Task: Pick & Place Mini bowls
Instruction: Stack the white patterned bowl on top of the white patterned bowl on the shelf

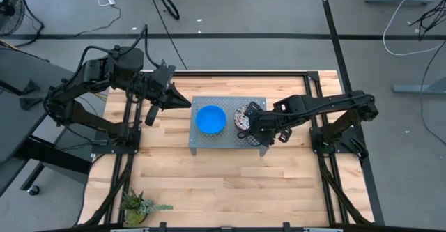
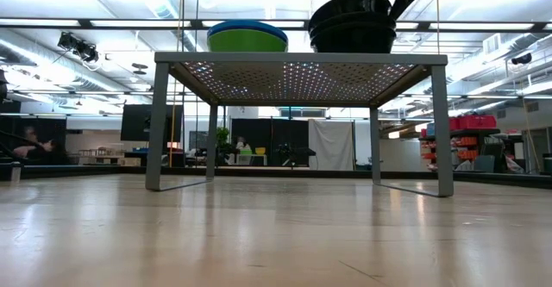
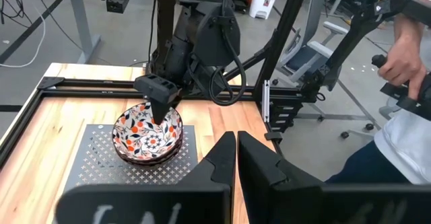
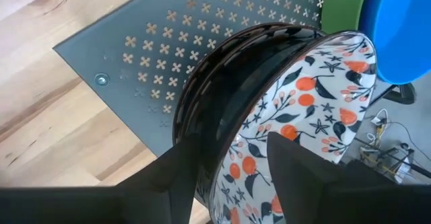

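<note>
My right gripper (image 4: pixel 229 177) straddles the rim of the top floral bowl (image 1: pixel 242 117), jaws parted, at the tray's (image 1: pixel 202 143) three o'clock side.

Pulling away crooked could drag a finger against the rim and tip the stack; my left gripper (image 3: pixel 237 158) waits shut at nine o'clock.

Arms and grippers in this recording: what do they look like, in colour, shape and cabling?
Both arms are dark, nearly black, and built of jointed, boxy segments. The left arm ends in a left gripper whose two fingers are matte black wedges tapering to points. The right arm carries looping black cables by its wrist, and its right gripper has blocky black fingers. No markings are readable.
</note>
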